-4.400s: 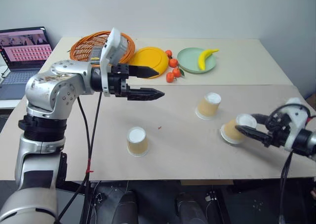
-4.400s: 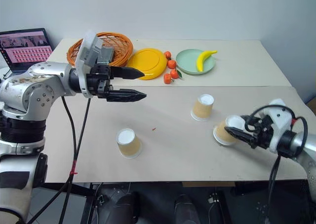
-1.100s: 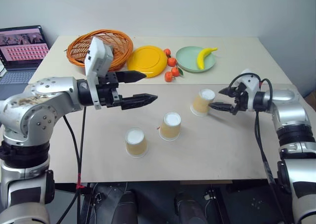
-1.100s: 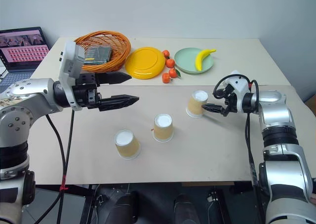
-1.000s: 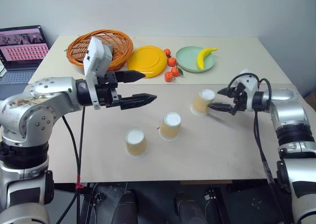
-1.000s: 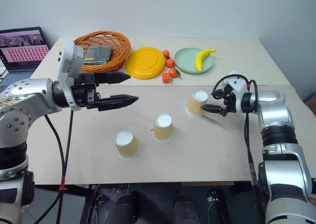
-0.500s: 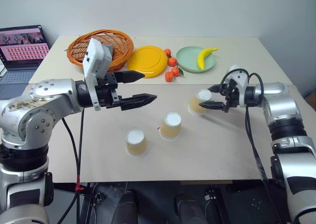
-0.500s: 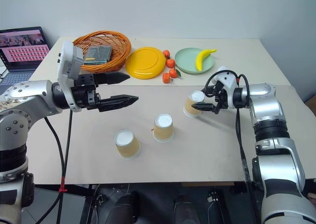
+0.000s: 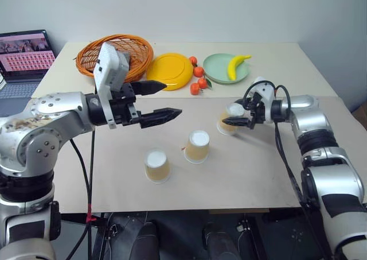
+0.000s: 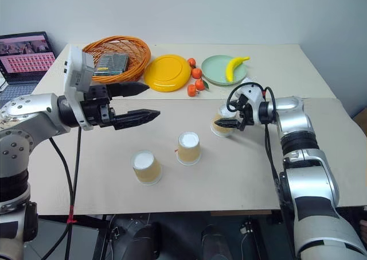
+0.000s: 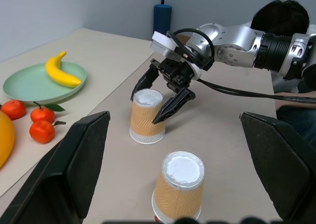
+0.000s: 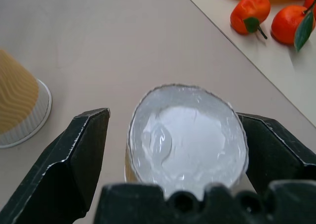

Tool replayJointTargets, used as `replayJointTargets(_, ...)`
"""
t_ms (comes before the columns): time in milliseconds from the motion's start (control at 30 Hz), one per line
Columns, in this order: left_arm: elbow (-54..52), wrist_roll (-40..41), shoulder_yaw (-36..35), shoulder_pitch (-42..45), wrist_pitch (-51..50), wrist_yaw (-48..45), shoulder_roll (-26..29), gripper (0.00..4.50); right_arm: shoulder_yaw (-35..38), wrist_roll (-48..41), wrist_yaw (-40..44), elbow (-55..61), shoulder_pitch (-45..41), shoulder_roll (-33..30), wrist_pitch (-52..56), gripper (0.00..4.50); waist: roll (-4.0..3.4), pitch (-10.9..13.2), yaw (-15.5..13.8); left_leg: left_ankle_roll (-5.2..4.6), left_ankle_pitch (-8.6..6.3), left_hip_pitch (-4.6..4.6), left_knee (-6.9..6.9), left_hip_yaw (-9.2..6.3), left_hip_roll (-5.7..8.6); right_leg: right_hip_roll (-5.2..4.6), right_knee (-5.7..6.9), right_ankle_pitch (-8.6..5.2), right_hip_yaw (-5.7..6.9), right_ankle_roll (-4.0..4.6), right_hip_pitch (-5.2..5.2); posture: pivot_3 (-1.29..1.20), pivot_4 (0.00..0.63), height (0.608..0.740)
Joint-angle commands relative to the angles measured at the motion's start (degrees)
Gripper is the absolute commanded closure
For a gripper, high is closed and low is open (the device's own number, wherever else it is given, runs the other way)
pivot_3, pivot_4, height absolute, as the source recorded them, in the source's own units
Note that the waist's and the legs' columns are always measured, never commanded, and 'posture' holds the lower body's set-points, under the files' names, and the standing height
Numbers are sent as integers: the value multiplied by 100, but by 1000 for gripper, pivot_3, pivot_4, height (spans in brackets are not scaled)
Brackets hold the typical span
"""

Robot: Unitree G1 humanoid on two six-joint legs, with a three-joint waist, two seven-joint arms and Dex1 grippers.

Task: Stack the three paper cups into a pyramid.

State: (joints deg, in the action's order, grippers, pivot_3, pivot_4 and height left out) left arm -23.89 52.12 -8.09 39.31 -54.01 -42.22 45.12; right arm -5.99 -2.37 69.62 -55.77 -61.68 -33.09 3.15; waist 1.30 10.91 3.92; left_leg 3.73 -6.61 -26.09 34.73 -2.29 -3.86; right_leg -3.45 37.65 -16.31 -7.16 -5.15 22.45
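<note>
Right gripper (image 9: 234, 116): fingers spread wide on either side of the far cup (image 9: 227, 120), one finger on each flank with a small gap showing on only one, so not yet clamped; the cup stands upside down on the worktop (image 9: 258, 168), white base up. Left gripper (image 9: 162, 101): fingers apart, empty, held level above the worktop, well apart from any cup. Middle cup (image 9: 196, 147): upside down, near the worktop's centre. Near cup (image 9: 157, 166): upside down, just beside the middle cup on the robot's left, the two not touching. Step in hand, as judged: taking hold of the far cup; no pyramid built yet, since all three cups sit singly on the worktop. Next move would call for closing gently on the ribbed sides without crushing them, lifting clear, and carrying the cup toward the other two; those two probably need to stand closer together before a third can rest across their bases. Containers along the back: wicker basket (image 9: 93, 54), holding a dark flat packet; yellow plate (image 9: 169, 70), nothing on it; green plate (image 9: 217, 68), holding one banana (image 9: 236, 66). Four small oranges (image 9: 196, 78) lie loose between the two plates.
</note>
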Motion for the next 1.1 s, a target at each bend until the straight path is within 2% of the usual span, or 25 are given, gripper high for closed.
replayJointTargets(33,-176,111,-215,9,6,40,77,0,120,22,-79,-101,-229,-26,-221,272,0,0,-8,0,0,0,0,0,0,0,0,0,1,0,0,0,150,732)
replayJointTargets(100,-183,115,-214,-4,9,53,76,0,130,26,-78,-155,-256,-20,-248,765,0,0,-8,0,0,0,0,0,0,0,-1,0,1,0,-1,0,150,732)
replayJointTargets(167,-181,114,-209,-6,14,56,76,0,136,19,-57,-163,-255,-32,-265,1562,0,0,0,0,0,0,0,-1,0,0,0,0,1,0,-1,0,150,732)
replayJointTargets(233,-172,111,-200,4,19,51,74,0,146,9,-25,-134,-229,-59,-273,1806,0,0,2,0,0,0,0,-1,0,0,1,0,1,0,-1,0,150,732)
replayJointTargets(467,-76,59,-79,96,70,-9,-2,0,178,42,-48,45,-146,-200,-287,1806,0,0,1,0,0,0,0,-1,0,0,0,0,1,0,-1,0,150,732)
replayJointTargets(633,18,-3,28,165,112,-104,-58,0,241,-77,176,721,-47,-463,62,1806,-2,1,-8,0,0,-1,0,-1,1,0,0,0,1,0,-1,0,150,732)
replayJointTargets(800,214,-131,232,309,225,-308,-146,0,259,-467,731,2573,684,-922,1092,1806,-2,1,-45,0,0,-1,-2,-2,1,0,-1,0,2,0,0,0,150,732)
replayJointTargets(900,349,-230,362,422,303,-425,-222,0,219,-695,861,3862,1417,-1224,1884,1806,-2,1,-70,0,0,-3,-1,-3,2,0,0,-1,3,-1,0,0,150,732)
replayJointTargets(1100,520,-372,497,564,383,-632,-288,0,359,-1035,465,5131,2260,-1266,2685,1806,-2,1,-106,0,0,-1,3,-4,1,1,4,-1,3,-1,3,0,150,732)
